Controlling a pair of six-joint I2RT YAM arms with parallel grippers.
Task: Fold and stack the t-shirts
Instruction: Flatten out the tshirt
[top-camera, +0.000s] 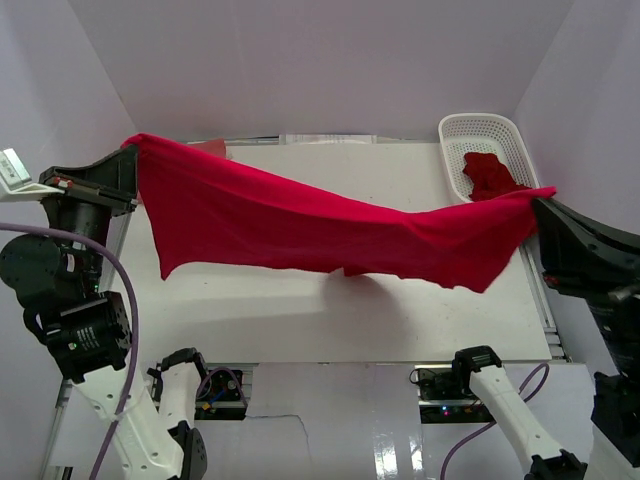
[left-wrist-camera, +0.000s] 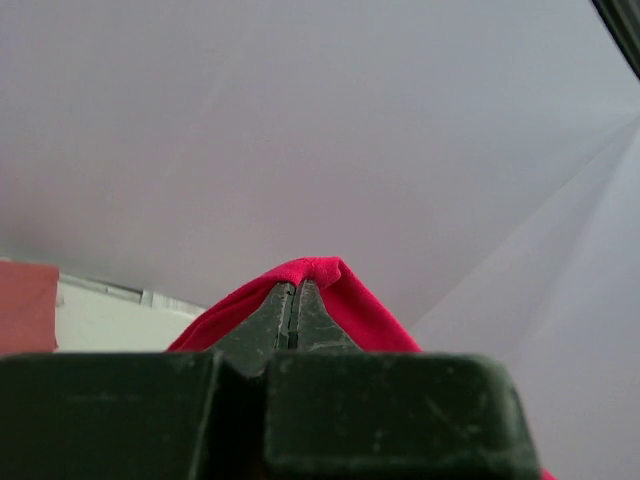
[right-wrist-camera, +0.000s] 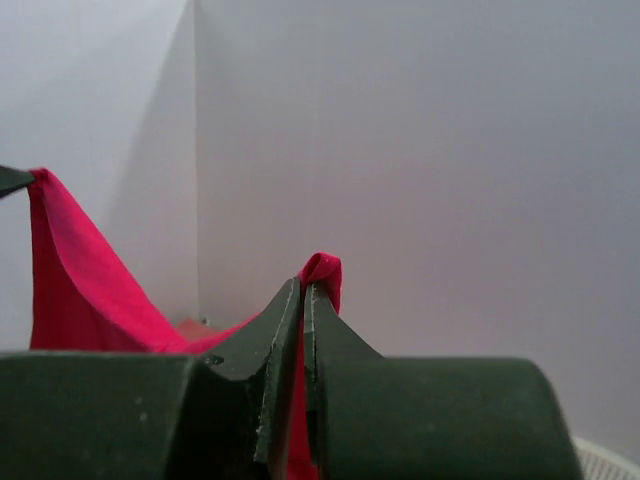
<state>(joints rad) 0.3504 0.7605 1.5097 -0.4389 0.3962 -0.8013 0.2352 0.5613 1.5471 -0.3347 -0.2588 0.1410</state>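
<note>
Crimson t-shirt (top-camera: 320, 225) stretched in air above table (top-camera: 250, 310), sagging mid-span. Left gripper (top-camera: 133, 152) clamped tight on 1 corner at far left. Right gripper (top-camera: 541, 201) clamped on opposite corner at right. 1 more red shirt (top-camera: 488, 176) crumpled inside white basket (top-camera: 446, 150).

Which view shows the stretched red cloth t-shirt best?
Top external: it shows the whole crimson red cloth t-shirt, stretched out in the air. The wrist views show little beyond the folds pinched in the left gripper and right gripper.

3 pale, perhaps lilac walls (top-camera: 320, 60) surround a white table (top-camera: 250, 312).
</note>
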